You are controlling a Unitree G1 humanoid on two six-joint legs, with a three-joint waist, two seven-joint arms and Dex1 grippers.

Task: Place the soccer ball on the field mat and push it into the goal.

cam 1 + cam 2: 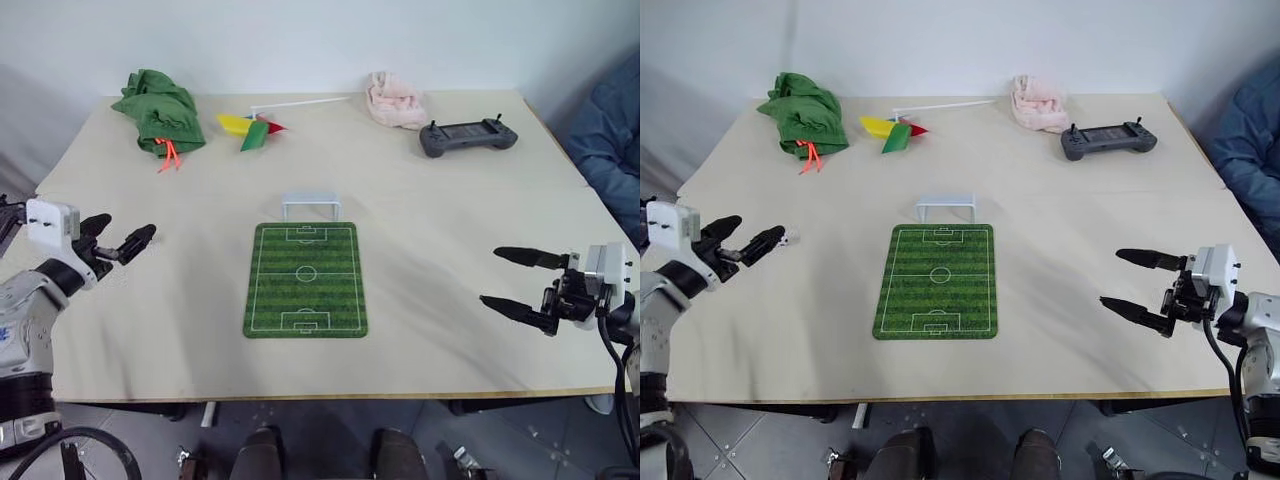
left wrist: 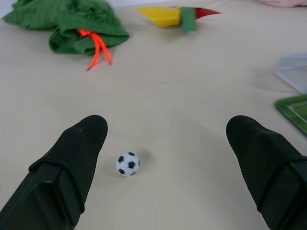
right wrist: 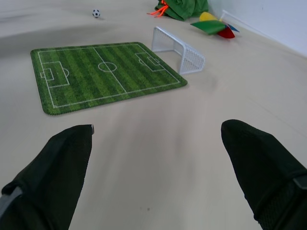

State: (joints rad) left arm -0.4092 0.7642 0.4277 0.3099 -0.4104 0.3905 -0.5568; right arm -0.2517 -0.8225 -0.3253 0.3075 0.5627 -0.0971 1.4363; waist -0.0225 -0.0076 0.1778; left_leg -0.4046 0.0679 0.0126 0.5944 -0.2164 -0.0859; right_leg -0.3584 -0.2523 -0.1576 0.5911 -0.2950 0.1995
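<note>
Clearly, the left gripper point(image 2: 165, 143) is held wide apart and empty just short of the soccer ball point(image 2: 127, 164), which lies on the bare table point(image 1: 450, 210), left of the field mat point(image 1: 305, 279). The right gripper point(image 1: 518, 281) is also spread, empty. A pickup seems in hand; next the ball must be pinched and carried onto the mat before the goal point(image 1: 311, 206).

soccer ball point(image 2: 127, 164) on bare table, apparently off mat point(image 1: 306, 279)
</note>
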